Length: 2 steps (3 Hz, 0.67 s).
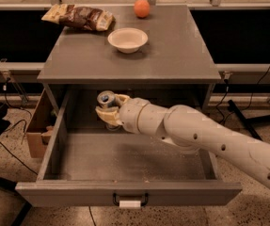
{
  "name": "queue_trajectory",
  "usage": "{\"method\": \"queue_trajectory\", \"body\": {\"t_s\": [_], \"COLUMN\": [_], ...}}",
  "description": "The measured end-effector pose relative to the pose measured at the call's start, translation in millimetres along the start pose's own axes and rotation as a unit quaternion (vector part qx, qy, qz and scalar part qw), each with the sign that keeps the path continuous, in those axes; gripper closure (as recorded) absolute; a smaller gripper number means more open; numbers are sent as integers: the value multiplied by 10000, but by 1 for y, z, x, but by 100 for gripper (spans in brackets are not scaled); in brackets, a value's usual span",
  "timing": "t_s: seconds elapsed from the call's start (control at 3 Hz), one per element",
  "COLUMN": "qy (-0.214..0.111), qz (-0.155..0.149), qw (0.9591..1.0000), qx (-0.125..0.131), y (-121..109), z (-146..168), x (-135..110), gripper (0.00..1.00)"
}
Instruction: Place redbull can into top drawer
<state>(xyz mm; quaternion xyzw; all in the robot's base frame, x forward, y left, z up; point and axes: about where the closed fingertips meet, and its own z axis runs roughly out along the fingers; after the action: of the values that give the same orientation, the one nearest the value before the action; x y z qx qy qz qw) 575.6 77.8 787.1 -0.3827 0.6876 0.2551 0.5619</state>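
Note:
The top drawer (125,192) is pulled wide open below the grey cabinet top, with a black handle and white tag on its front panel. My gripper (109,110) is shut on the redbull can (106,99), whose silver top shows above the cream fingers (107,116). It holds the can upright inside the drawer near its back left part. The can's lower end shows just below the fingers, but I cannot tell whether it touches the drawer floor. My white arm (205,138) reaches in from the right across the drawer.
On the cabinet top (172,55) stand a white bowl (128,39), a brown-and-yellow snack bag (78,17) at the back left and an orange (142,8) at the back. A cardboard box (36,131) sits on the floor left of the drawer. Cables lie on the floor.

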Motion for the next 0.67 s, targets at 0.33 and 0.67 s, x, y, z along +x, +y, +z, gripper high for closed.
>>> {"method": "queue_trajectory", "body": {"t_s": [0.33, 0.67], "qy": [-256, -356], "qz": [-216, -277], "qw": [9994, 9987], "qx": [-93, -237], "y": [-12, -18], "z": [23, 41], "x": [34, 58], "gripper": [100, 100]}}
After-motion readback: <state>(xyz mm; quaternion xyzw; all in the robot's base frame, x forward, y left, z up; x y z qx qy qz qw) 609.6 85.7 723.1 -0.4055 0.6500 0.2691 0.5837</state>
